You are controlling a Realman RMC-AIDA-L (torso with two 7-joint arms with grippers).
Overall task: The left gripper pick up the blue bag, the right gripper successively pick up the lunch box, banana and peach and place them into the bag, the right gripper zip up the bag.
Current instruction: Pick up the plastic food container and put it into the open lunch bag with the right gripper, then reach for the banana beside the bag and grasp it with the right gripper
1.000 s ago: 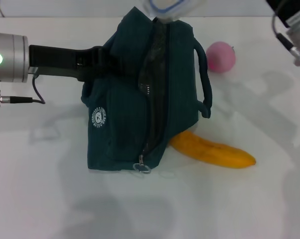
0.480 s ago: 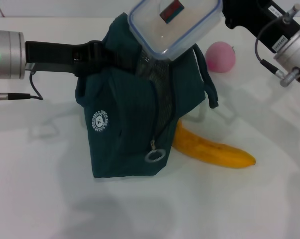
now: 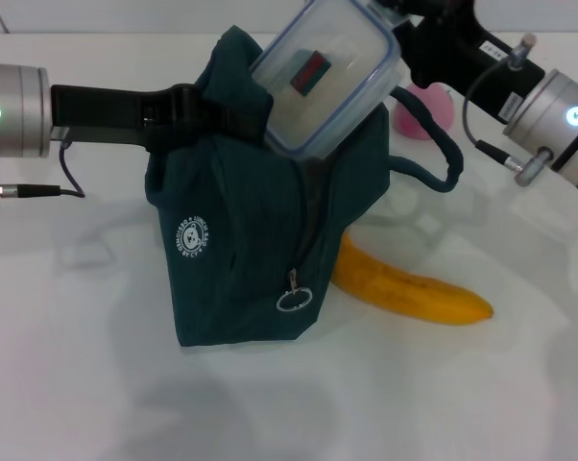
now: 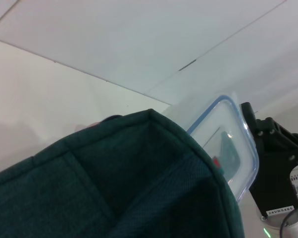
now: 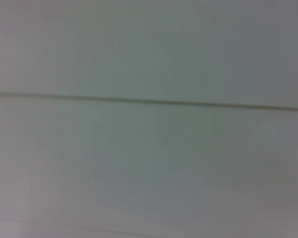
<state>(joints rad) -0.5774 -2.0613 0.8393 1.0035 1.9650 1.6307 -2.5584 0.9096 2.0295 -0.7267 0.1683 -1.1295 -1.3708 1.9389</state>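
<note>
Our left gripper clamps the blue bag mid-tabletop, propping it open; our right gripper clamps the lunch box, tilted for entry.

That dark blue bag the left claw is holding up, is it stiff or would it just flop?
Probably floppy: the blue bag sags and creases below where the left claw grips its top edge. Its carry strap droops loosely to one side, which suggests soft fabric. It would likely slump if released, so the lunch box may push the opening out of shape.
</note>
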